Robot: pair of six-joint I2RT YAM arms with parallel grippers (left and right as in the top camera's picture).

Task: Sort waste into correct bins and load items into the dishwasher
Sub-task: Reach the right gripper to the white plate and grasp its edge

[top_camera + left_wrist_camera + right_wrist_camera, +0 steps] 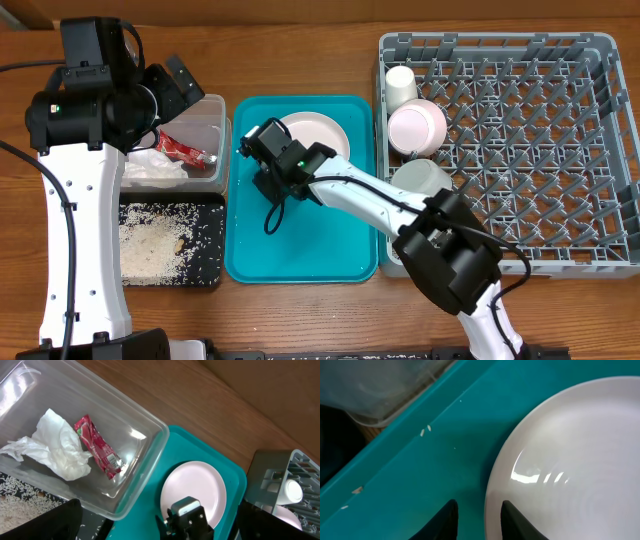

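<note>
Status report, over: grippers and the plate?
Left gripper open over clear tub. Right gripper closing, straddling plate rim on teal tray. Nothing blocking.

bright, even light falls from above in the overhead view, with soft, short shadows on the wooden table [300, 50]. in the right wrist view a white glare streak crosses the plate [570, 450] near centre, and the right gripper [479, 510] at 6 o'clock is dark and blurred. in the left wrist view the clear tub [148, 457] glints at 10 o'clock.
</note>
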